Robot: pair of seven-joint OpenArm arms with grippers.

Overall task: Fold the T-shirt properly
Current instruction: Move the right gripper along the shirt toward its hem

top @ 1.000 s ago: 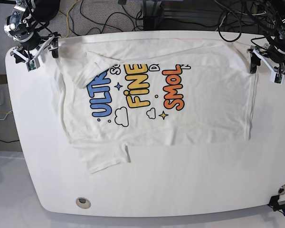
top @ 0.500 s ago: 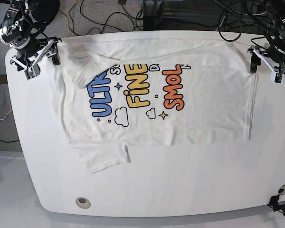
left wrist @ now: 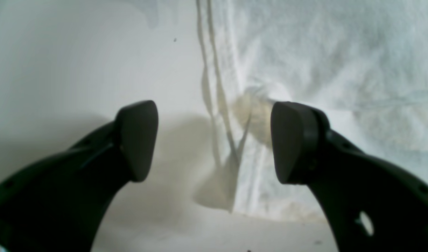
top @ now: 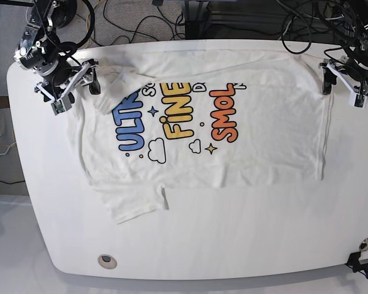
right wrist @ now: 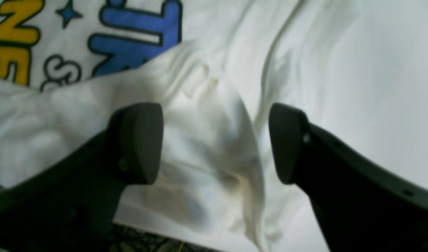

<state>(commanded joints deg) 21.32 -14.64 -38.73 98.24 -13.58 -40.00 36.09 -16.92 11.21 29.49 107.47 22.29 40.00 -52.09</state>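
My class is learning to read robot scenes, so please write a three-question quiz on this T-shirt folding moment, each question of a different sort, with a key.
1. True or false: the left gripper is shut on the T-shirt.
2. Multiple choice: which printed word lies nearest the right gripper? A) ULTRA B) FINE C) SMOL
3. Fill in: in the left wrist view, the shirt's ______ runs between the open fingers.

Key
1. False: both grippers are open, holding nothing.
2. A
3. hem

Black curved claw fingers (rounded pads), white brackets.
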